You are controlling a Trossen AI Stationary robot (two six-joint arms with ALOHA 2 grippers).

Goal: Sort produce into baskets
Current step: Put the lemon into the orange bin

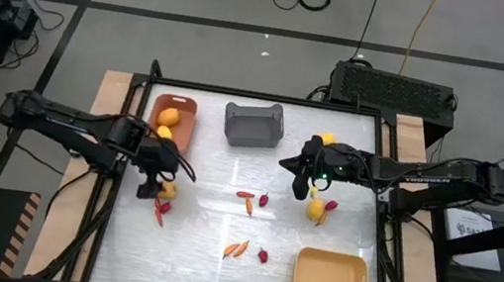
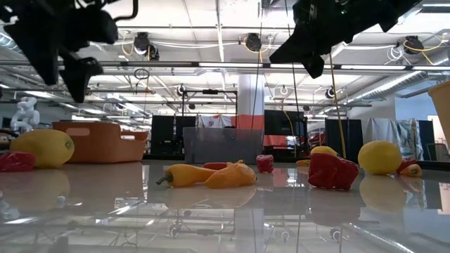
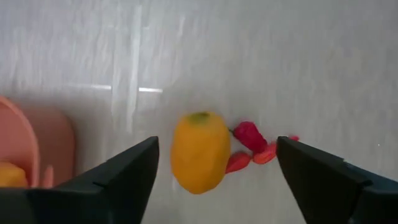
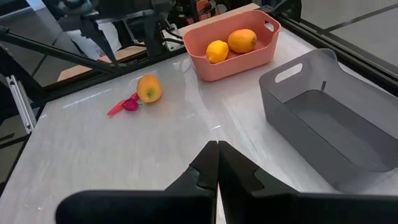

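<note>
1. The orange-brown basket (image 1: pixel 175 120) stands near the table's far-left corner and holds two yellow-orange fruits (image 1: pixel 167 116), one behind the other; the right wrist view shows both lying on its floor (image 4: pixel 231 45).
2. The dark grey basket (image 1: pixel 253 125) sits at the middle of the far edge, just right of the orange-brown one, and the right wrist view shows its inside bare (image 4: pixel 336 127).
3. The pale yellow basket (image 1: pixel 332 278) lies at the near-right corner with nothing visible in it.
4. The left gripper (image 1: pixel 151 186) hangs over the left part of the table, just in front of the orange-brown basket. Its fingers (image 3: pixel 124 177) are spread wide and grasp nothing; a yellow-orange fruit (image 3: pixel 199 151) lies on the table between them, with a dark-red berry (image 3: pixel 250 135) and slim orange-red pieces (image 3: pixel 252 158) touching or just beside it.
5. The right gripper (image 1: pixel 303 178) hovers above the table right of the grey basket, its fingers (image 4: pixel 214 168) pressed together and empty.
6. Loose on the table near the right edge lie another yellow fruit (image 1: pixel 315 208) with a red piece beside it, and a further yellow one (image 1: pixel 327 139) toward the far edge, partly hidden by the arm.
7. Around the table's middle lie a red and an orange pepper (image 1: pixel 244 199) with a berry (image 1: pixel 263 200), and nearer the front edge two orange peppers (image 1: pixel 235 250) with a berry (image 1: pixel 263 256).
</note>
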